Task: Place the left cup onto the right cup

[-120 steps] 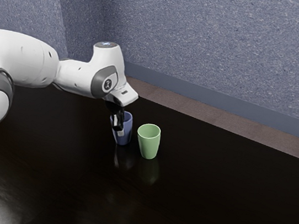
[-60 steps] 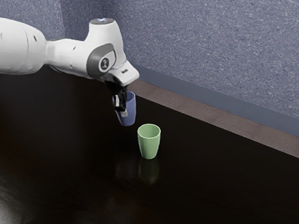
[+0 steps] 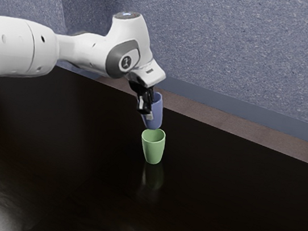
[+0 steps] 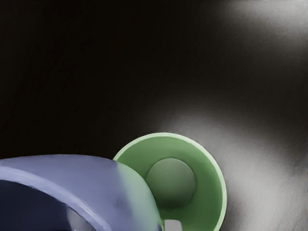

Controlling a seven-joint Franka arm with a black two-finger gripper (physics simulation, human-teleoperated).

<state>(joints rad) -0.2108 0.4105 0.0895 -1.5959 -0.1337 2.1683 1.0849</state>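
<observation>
Over the dark table, the gripper is clamped on the tilted blue cup, hanging just above the green cup, roughly at its 12 o'clock.

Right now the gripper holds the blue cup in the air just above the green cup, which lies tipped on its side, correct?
No: the green cup stands upright on the table, mouth up, as the exterior view shows. The rest is right: the gripper holds the blue cup in the air just above it.
</observation>
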